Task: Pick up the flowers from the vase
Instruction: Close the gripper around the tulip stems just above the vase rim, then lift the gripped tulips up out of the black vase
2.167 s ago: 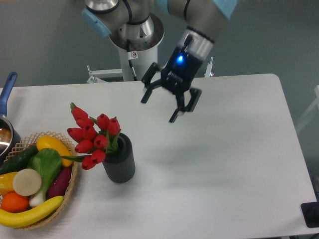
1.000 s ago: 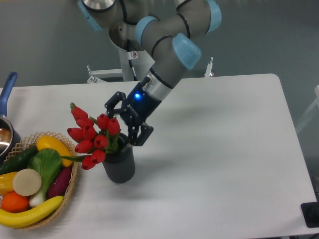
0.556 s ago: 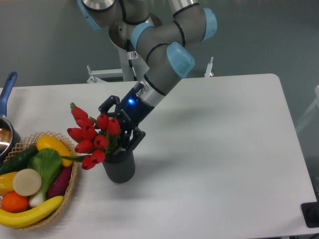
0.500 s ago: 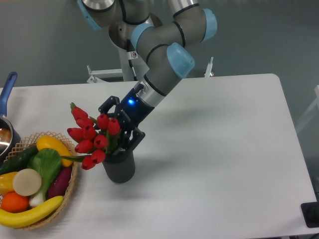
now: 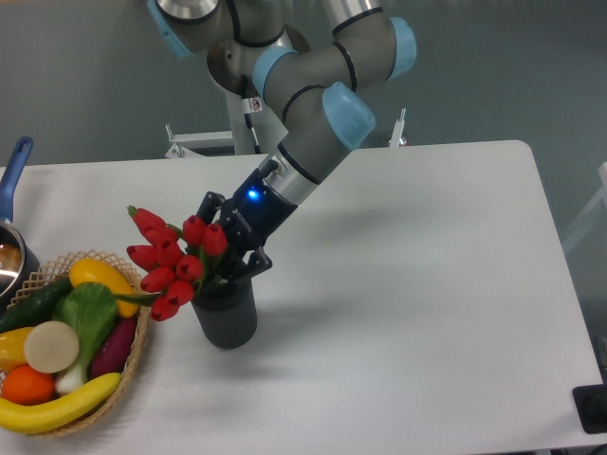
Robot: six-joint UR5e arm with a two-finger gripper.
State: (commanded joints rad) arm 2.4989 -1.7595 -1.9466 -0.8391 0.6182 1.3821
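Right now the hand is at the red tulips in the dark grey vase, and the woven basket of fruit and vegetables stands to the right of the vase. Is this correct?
Not quite. The camera view shows the basket left of the vase, at the table's left edge. The hand is indeed at the red tulips in the vase.

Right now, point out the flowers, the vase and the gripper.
flowers (image 5: 173, 262): fixed camera, on a red bud mid-bunch.
vase (image 5: 228, 320): fixed camera, on its ribbed side wall.
gripper (image 5: 228, 256): fixed camera, between the fingertips at the stems.
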